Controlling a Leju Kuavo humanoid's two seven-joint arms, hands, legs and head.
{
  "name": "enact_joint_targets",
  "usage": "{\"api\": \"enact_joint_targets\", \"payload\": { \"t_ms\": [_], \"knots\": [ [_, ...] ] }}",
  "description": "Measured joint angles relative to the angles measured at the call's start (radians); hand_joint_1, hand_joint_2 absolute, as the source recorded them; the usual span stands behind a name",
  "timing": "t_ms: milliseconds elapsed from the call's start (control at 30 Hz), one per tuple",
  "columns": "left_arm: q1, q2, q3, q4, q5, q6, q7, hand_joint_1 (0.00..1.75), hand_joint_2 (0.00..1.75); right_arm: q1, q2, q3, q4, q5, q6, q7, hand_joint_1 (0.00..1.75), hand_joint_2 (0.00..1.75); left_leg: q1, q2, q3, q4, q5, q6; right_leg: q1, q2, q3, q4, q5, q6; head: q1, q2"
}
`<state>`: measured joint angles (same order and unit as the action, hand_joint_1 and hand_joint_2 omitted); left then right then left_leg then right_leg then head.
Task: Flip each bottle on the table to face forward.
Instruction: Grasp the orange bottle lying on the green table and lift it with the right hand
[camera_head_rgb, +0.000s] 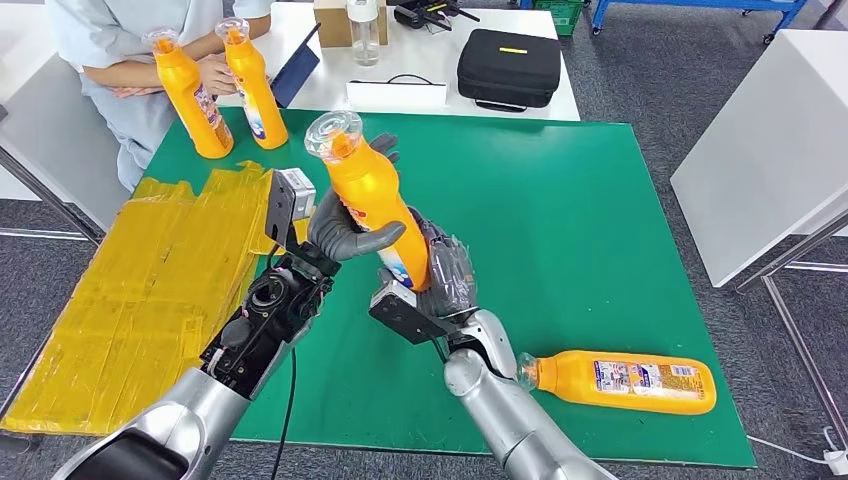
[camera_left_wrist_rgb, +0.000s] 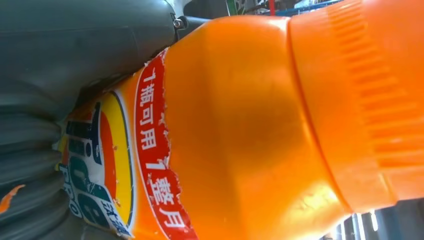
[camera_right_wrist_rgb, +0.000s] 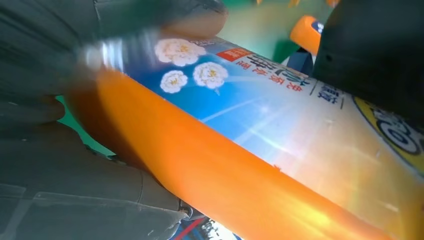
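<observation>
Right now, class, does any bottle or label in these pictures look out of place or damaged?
Two things. One orange bottle lies on its side near the green mat's front edge, while two bottles stand upright at the back. On the held bottle, gripped by both the left robot hand and the right robot hand, the red label edge looks torn.

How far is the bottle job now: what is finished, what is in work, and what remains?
Looks done: two upright bottles stand at the far left of the green table, beside a person. In hand: the left hand and right hand both hold the tilted bottle above the table. Left: one lying bottle on its side at the near right edge.
</observation>
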<state>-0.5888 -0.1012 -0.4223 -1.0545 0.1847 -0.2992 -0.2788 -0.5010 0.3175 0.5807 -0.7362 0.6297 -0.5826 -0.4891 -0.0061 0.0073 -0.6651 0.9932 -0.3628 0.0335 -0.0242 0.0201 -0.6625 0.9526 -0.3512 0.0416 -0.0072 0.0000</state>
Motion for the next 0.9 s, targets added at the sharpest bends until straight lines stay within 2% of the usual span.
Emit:
{"api": "enact_joint_targets", "payload": {
  "t_ms": [200,267,333,400,667,900],
  "knots": [
    [0.001,0.012,0.019,0.035,0.029,-0.006,-0.025,0.00,1.75,-0.032,0.000,0.068,0.050,-0.032,-0.007,0.006,1.75,1.75,0.000,0.000,0.000,0.000,0.000,0.000,0.000,0.000,0.000,0.000,0.000,0.000,0.000,0.000],
    [0.001,0.012,0.025,0.048,0.033,-0.009,-0.030,0.33,1.75,-0.040,0.000,0.085,0.063,-0.043,-0.013,0.009,1.75,1.75,0.000,0.000,0.000,0.000,0.000,0.000,0.000,0.000,0.000,0.000,0.000,0.000,0.000,0.000],
    [0.000,0.012,0.030,0.058,0.034,-0.004,-0.035,1.20,1.75,-0.047,0.000,0.100,0.076,-0.055,-0.019,0.011,1.75,1.75,0.000,0.000,0.000,0.000,0.000,0.000,0.000,0.000,0.000,0.000,0.000,0.000,0.000,0.000],
    [-0.001,0.012,0.034,0.066,0.036,0.007,-0.038,1.74,1.75,-0.053,0.000,0.111,0.087,-0.066,-0.024,0.011,1.75,1.75,0.000,0.000,0.000,0.000,0.000,0.000,0.000,0.000,0.000,0.000,0.000,0.000,0.000,0.000],
    [0.011,0.012,0.051,0.072,0.075,0.039,-0.046,1.75,1.75,-0.069,0.000,0.152,0.119,-0.104,-0.051,0.007,1.75,1.75,0.000,0.000,0.000,0.000,0.000,0.000,0.000,0.000,0.000,0.000,0.000,0.000,0.000,0.000],
    [0.014,0.006,0.060,0.071,0.099,0.058,-0.047,1.75,1.75,-0.055,-0.010,0.145,0.096,-0.145,-0.076,-0.021,1.75,1.75,0.000,0.000,0.000,0.000,0.000,0.000,0.000,0.000,0.000,0.000,0.000,0.000,0.000,0.000]
  ]
}}
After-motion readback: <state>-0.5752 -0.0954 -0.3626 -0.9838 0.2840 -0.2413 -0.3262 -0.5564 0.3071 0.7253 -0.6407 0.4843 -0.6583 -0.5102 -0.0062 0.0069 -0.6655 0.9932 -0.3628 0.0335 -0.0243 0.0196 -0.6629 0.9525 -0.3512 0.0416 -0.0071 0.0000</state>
